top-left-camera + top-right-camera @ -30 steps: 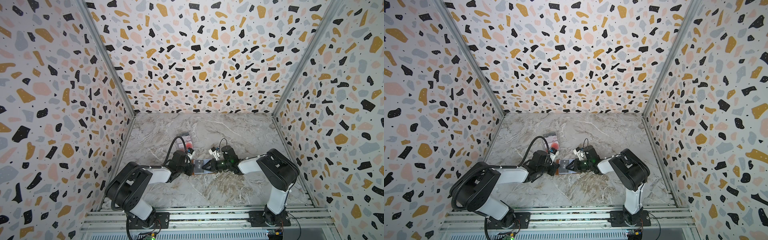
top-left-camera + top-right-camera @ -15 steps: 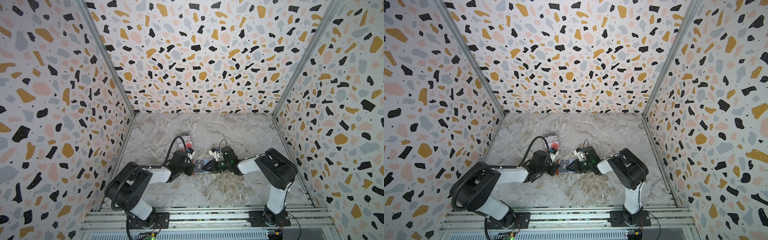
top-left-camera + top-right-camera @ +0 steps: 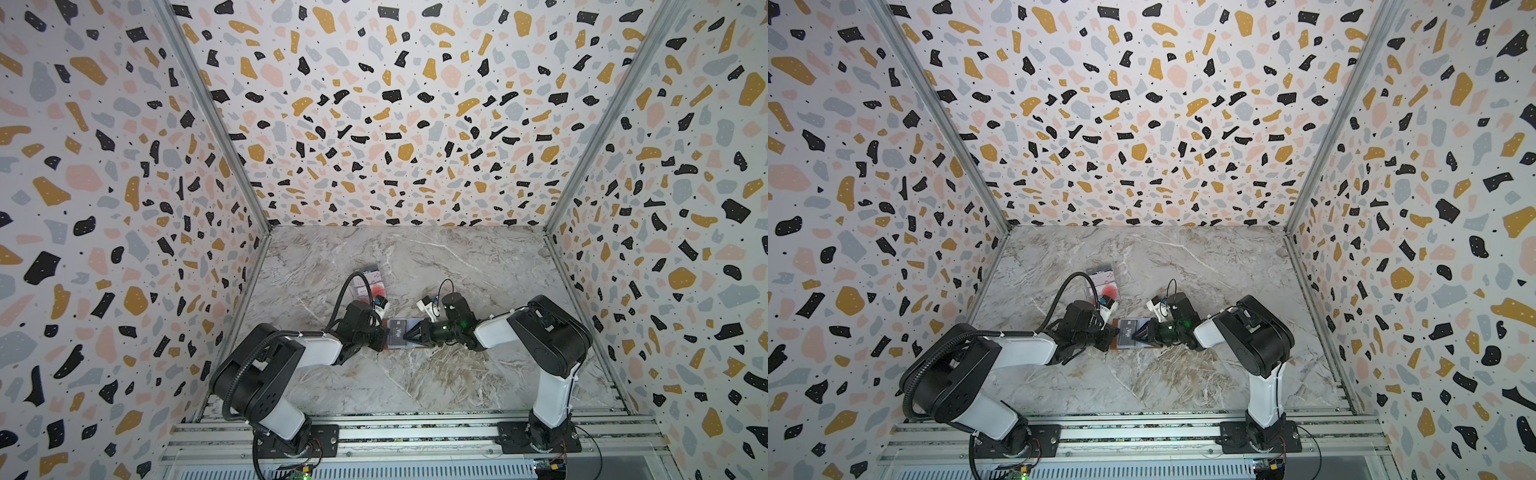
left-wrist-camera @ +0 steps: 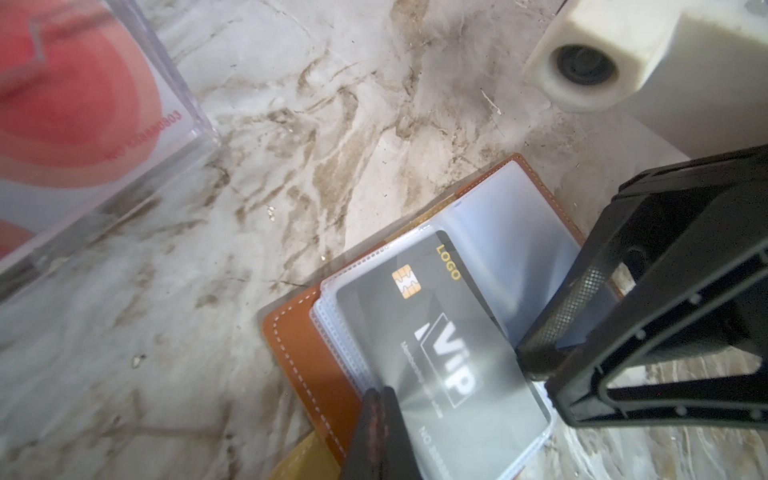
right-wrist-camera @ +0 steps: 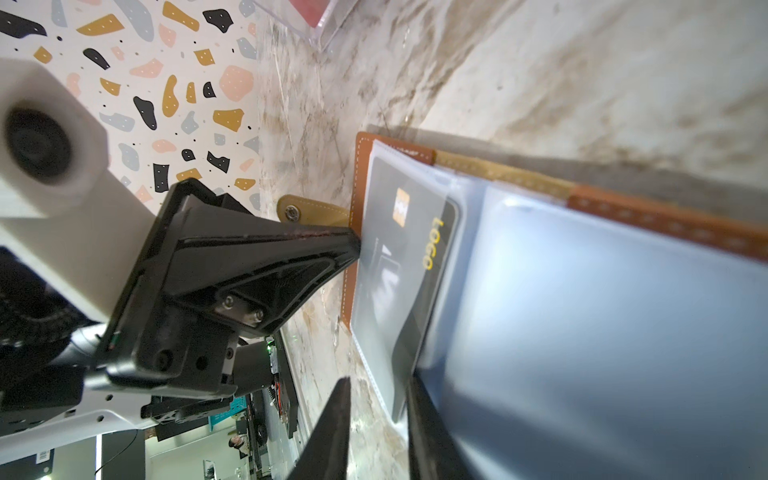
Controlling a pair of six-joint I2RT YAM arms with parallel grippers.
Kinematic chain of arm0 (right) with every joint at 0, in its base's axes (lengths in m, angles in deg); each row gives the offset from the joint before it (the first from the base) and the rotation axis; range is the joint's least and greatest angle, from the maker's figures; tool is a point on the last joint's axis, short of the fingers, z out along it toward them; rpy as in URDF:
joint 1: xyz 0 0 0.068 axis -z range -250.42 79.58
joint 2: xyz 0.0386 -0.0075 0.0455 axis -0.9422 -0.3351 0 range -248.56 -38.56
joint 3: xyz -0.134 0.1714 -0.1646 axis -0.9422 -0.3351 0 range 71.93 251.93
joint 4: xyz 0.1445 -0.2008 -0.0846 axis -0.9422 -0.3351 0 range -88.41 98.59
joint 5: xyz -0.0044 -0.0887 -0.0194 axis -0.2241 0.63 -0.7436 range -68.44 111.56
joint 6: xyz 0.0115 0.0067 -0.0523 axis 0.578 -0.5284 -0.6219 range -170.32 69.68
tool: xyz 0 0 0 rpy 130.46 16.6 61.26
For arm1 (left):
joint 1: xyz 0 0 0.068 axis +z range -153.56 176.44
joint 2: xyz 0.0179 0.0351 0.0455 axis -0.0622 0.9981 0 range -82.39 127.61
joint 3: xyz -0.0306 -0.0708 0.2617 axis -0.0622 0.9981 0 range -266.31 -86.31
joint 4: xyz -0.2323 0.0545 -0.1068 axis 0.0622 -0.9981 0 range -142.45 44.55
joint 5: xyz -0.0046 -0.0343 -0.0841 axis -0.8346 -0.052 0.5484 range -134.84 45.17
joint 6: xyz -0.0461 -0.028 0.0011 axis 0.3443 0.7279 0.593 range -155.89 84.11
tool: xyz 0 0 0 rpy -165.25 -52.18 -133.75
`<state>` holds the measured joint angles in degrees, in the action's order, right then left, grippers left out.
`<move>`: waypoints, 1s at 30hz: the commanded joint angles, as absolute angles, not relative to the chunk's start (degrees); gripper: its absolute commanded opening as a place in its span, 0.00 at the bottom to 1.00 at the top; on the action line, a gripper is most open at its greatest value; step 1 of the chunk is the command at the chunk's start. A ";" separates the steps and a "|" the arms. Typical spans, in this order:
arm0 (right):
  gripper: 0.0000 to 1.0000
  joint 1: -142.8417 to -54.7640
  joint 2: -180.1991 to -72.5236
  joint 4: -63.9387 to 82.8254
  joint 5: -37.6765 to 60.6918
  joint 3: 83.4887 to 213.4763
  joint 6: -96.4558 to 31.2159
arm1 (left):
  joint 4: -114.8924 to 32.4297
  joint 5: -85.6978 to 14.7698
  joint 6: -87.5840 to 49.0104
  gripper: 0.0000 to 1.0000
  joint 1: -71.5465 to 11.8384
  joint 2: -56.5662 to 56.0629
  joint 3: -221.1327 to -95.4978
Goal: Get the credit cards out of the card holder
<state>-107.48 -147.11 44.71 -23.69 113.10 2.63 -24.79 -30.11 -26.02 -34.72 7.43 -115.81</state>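
Dark grey Vip credit card (image 4: 440,353) is sleeved in tan leather card holder (image 4: 299,332), long axis crosswise between closed left gripper (image 4: 377,397) and parted right gripper (image 5: 378,388)

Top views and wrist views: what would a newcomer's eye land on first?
An open tan card holder lies midway on the marble table, a dark grey VIP card showing in its clear sleeve. The left gripper is pinched shut on that sleeve's edge; the right gripper stands open at the opposite page. Beyond the left gripper, a clear case holds a red-circled card.
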 commanded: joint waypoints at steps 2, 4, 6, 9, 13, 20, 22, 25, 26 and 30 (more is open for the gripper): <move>0.25 -107.29 -147.83 51.43 -25.84 111.96 6.65 | -27.52 -29.29 -26.06 0.00 -34.50 8.88 -114.87; 0.25 -107.16 -148.29 54.67 -26.76 111.33 8.66 | -27.51 -29.28 -26.09 0.00 -34.51 8.89 -114.88; 0.25 -107.03 -149.07 58.57 -27.82 110.59 10.99 | -27.52 -29.29 -26.14 0.00 -34.50 8.84 -114.88; 0.25 -106.85 -150.31 64.03 -28.62 109.53 14.11 | -27.52 -29.28 -26.13 0.00 -34.50 8.81 -114.88; 0.25 -106.83 -150.84 64.76 -27.47 108.76 14.47 | -27.52 -29.32 -26.09 0.00 -34.50 8.84 -114.86; 0.25 -106.84 -147.84 52.27 -22.02 109.80 8.57 | -27.47 -29.28 -26.12 0.00 -34.50 8.85 -114.86; 0.25 -106.86 -147.45 50.44 -21.12 110.06 8.01 | -27.52 -29.28 -26.09 0.00 -34.50 8.83 -114.88; 0.25 -106.81 -147.88 50.02 -21.08 110.31 8.10 | -27.52 -29.23 -26.06 0.00 -34.50 8.66 -114.79; 0.25 -106.93 -148.21 50.55 -21.41 110.47 8.29 | -27.48 -29.22 -26.11 0.00 -34.50 8.66 -114.79; 0.25 -107.24 -149.49 52.68 -22.93 111.17 9.13 | -27.49 -29.19 -26.11 0.00 -34.50 8.70 -114.79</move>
<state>-106.89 -149.21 53.54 -22.97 109.64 9.71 -24.76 -30.09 -26.02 -34.63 7.43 -115.81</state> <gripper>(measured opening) 0.248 0.046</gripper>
